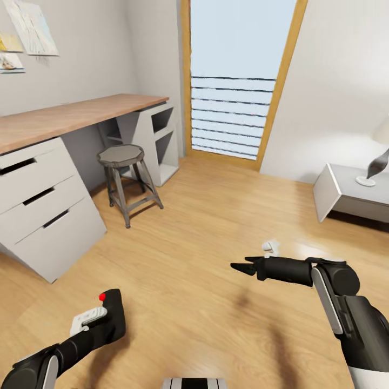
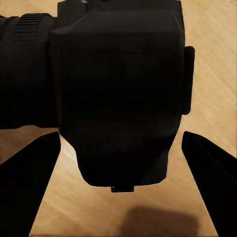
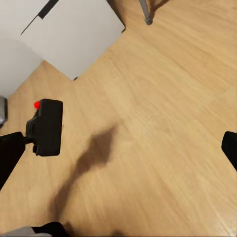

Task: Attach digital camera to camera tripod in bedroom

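We are in the bedroom, looking down over a light wood plank floor toward a tall wood-framed window. Our left gripper, low at the left of the head view, is clamped on the digital camera, a small black box with a red button on top. In the left wrist view the camera sits between the two dark fingers, its lens barrel pointing to one side. The right wrist view shows the same camera held above bare floor.

Our right gripper reaches forward over the floor with nothing in it; its black fingers are spread wide apart.

We judge that we are carrying the camera while seeking the stand. To do this well, we should keep the hold firm and the camera level, turn the base slowly, and keep the free arm clear of furniture.

For storage, a white drawer unit stands under a wood-topped desk, its three drawers shut, so contents are hidden. Open white shelves at the desk's far end look bare. A grey stool stands between them. A low white table at right bears a lamp base.
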You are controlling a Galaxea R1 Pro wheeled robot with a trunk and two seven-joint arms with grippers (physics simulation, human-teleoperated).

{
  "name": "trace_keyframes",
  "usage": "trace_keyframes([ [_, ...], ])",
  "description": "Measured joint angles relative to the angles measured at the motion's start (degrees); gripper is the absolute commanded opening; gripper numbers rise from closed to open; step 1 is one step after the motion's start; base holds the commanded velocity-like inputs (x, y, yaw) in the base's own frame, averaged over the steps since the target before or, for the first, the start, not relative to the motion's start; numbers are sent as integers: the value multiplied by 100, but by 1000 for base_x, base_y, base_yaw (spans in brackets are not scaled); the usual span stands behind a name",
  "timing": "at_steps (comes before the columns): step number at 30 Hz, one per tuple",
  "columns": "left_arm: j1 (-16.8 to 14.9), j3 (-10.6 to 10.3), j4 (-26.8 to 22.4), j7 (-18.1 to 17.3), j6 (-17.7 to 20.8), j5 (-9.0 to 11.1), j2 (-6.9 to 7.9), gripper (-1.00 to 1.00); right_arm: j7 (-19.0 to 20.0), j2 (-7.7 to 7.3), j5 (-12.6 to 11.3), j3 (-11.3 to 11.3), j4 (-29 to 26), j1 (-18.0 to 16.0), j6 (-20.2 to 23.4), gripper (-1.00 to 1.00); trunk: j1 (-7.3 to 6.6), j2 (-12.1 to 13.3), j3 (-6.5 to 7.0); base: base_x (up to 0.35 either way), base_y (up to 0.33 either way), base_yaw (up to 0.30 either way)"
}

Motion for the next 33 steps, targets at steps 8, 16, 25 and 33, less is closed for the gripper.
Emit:
trace_keyframes([
  [8, -176, -34, -4, 669, 485, 99, -171, -100, 26, 17, 49, 26, 0, 6, -2, 100, -21, 11, 178, 0, 0, 286],
  [16, -281, -80, 8, 714, 626, 101, -192, -100, 23, 18, 58, 26, 2, 9, -2, 100, -28, 15, 245, 0, 0, 286],
  [25, -293, -192, 18, 728, 623, 104, -184, -100, -200, 18, 73, 27, 6, 5, -3, 100, -30, 15, 245, 105, -82, 286],
  [33, -296, -517, 25, 815, 622, 55, -177, -100, -361, 17, 74, 23, 2, 13, -3, 100, -31, 15, 245, 237, -198, 163],
])
